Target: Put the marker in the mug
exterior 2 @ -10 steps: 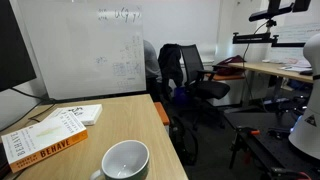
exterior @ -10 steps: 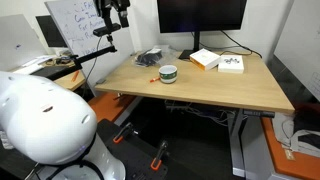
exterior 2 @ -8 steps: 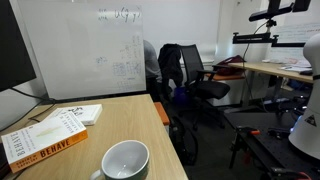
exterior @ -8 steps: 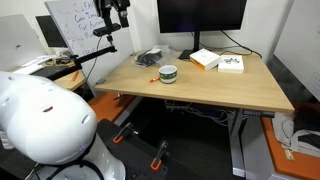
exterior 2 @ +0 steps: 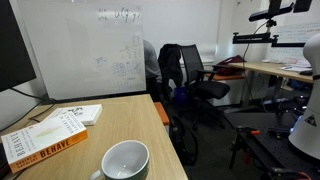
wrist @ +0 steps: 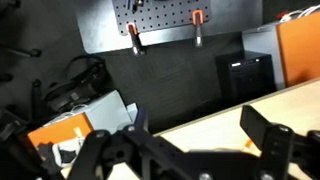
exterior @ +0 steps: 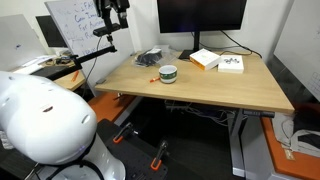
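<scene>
High near desk [exterior: 200,92] edge, hand [exterior: 117,18] splayed.

Monitor [exterior: 200,22] at desk [exterior: 225,92] rear; books [exterior: 205,59] nearby; whiteboard [exterior 2: 95,55]; chair [exterior 2: 186,72].

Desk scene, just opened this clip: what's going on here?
Nothing is being handled yet. The tool hangs high, off past one corner of the desk, and the wrist view shows it open and empty. The mug stands upright on the desk, untouched. A small orange object beside the mug may be the marker, but it is too small to be sure.
</scene>
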